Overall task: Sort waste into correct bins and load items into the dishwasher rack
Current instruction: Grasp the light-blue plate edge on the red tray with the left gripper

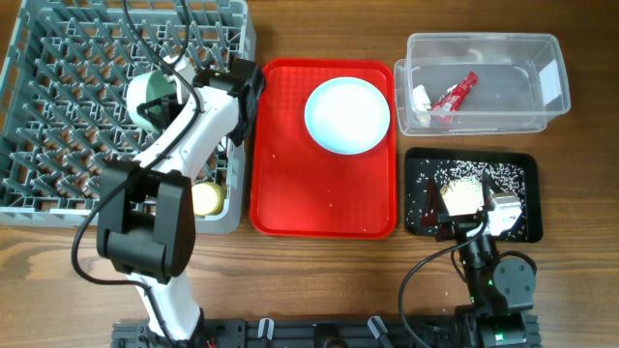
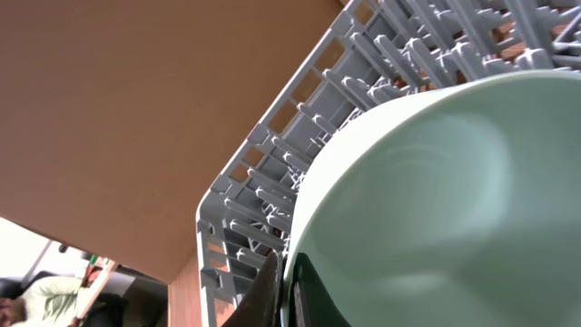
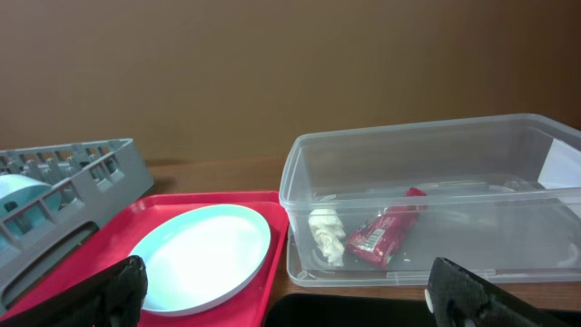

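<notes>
My left gripper (image 1: pixel 176 95) is shut on the rim of the pale green bowl (image 1: pixel 153 97) over the grey dishwasher rack (image 1: pixel 58 116). In the left wrist view the jaws (image 2: pixel 285 292) pinch the bowl (image 2: pixel 436 200) above the rack's pegs (image 2: pixel 272 182). A yellow cup (image 1: pixel 208 198) sits in the rack's near right corner. The pale blue plate (image 1: pixel 347 116) lies on the red tray (image 1: pixel 290 193). The clear tub (image 1: pixel 542 77) holds the red wrapper (image 1: pixel 455 95) and white napkin (image 1: pixel 423 97). My right gripper (image 1: pixel 469 198) is open and empty over the black tray (image 1: pixel 517 169), which holds crumbs. Spoon, fork and blue bowl are out of view.
The right wrist view shows the open fingers (image 3: pixel 290 309) high over the black tray, with the plate (image 3: pixel 200 254), tub (image 3: pixel 508 154), wrapper (image 3: pixel 386 232), napkin (image 3: pixel 327 236) and rack wall (image 3: pixel 82 177) ahead. Bare wooden table lies in front of the trays.
</notes>
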Controlling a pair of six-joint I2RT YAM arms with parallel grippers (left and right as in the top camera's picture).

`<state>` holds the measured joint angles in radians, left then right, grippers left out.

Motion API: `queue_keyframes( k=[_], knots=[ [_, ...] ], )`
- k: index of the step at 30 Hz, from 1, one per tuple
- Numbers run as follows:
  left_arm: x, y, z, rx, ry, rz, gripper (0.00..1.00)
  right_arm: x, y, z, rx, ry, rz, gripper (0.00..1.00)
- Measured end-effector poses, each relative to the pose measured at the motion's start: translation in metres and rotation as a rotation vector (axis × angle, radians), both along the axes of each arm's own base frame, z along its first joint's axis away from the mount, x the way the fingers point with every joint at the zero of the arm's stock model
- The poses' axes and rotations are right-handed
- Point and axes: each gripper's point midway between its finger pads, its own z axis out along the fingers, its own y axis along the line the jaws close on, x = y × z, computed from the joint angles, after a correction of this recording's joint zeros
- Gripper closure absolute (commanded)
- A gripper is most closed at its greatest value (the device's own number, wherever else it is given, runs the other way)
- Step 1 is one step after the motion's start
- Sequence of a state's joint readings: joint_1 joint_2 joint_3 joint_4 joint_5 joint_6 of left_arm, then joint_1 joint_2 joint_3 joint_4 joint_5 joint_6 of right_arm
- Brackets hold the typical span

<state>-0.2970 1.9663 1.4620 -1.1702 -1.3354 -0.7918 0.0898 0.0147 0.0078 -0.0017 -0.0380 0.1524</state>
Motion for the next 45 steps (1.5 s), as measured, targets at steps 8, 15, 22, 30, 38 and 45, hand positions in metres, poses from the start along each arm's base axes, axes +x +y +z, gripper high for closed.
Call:
queue_keyframes(
  k=[8,15,22,30,38,45],
  knots=[
    [0.002,-0.038,-0.003,-0.015,0.018,-0.097,0.81,0.000,0.000,0.000,0.000,0.000,0.000,0.00],
    [-0.004,-0.069,-0.012,-0.110,0.049,-0.160,0.24,0.000,0.000,0.000,0.000,0.000,0.000,0.00],
    [0.011,-0.156,0.005,-0.773,-0.027,-0.413,0.30,0.000,0.000,0.000,0.000,0.000,0.000,0.00],
    [0.033,-0.277,-0.030,-1.194,0.101,-0.736,0.33,0.000,0.000,0.000,0.000,0.000,0.000,0.00],
    [0.040,-0.290,-0.134,-1.200,0.273,-0.666,0.58,0.000,0.000,0.000,0.000,0.000,0.000,0.00],
    [0.032,-0.288,-0.168,-1.191,0.352,-0.626,0.96,0.000,0.000,0.000,0.000,0.000,0.000,0.00]
  ],
)
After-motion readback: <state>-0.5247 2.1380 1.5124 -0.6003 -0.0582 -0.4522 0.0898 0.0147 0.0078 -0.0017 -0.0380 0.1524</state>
